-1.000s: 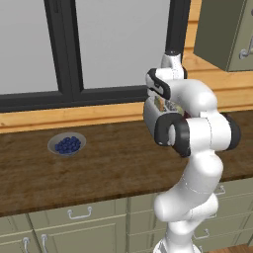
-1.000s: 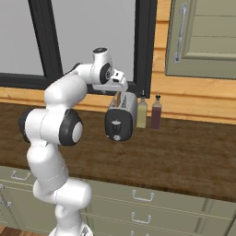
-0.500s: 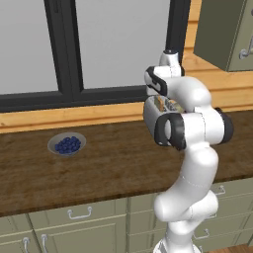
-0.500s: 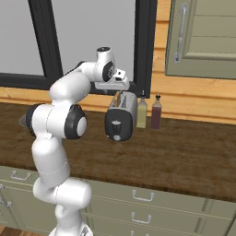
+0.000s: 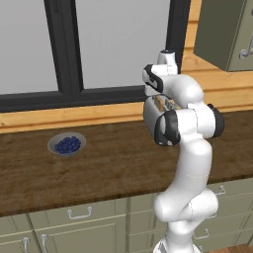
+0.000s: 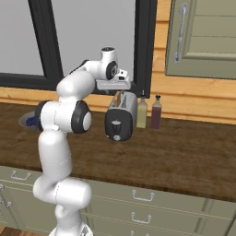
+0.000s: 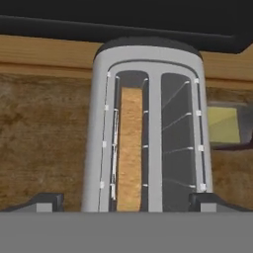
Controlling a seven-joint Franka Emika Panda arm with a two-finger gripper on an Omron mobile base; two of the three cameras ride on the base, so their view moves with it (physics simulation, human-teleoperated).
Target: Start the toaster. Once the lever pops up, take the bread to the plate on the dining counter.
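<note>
The small light grey rounded toaster [image 6: 120, 117] is seen on the dark brown wood-plank table [image 6: 184, 154], below the window. The tan-yellow bread slice [image 7: 130, 148] is seated upright in its left slot, seen from the hand. The two-finger gripper [image 7: 126, 200] is held directly above, fingers [image 7: 44, 201] spread wide apart, probably positioned for lifting the slice straight out.

We look straight down on the toaster [image 7: 148, 123] | bread [image 7: 130, 148] stands on edge in its left slot, right slot empty | our gripper [image 7: 127, 201] fingertips [image 7: 42, 201] sit wide apart at either side of the toaster's near end | wooden counter [image 7: 44, 143] lies beneath.
</note>
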